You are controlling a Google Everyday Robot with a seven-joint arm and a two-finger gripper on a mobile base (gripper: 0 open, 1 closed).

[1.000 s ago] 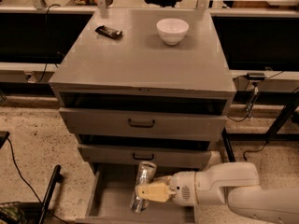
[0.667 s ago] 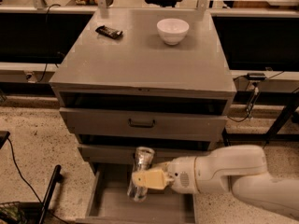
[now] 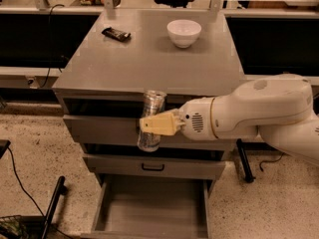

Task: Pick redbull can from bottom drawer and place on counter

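Since a second ago, the gripper (image 3: 149,125) has carried the redbull can (image 3: 153,103) up out of the open bottom drawer (image 3: 149,213). It clamps the can, nearly upright, in front of the top drawer, just below the table (image 3: 149,59) edge. The pick looks done; placing it on the table is left.

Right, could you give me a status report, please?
Pincer shut on redbull can, upright, just below counter edge. Bottom drawer open. Far back: bowl, snack bar.

High frontal camera looks down on counter (image 3: 149,59); hand (image 3: 147,125) grips redbull can (image 3: 152,103) mid-frame.
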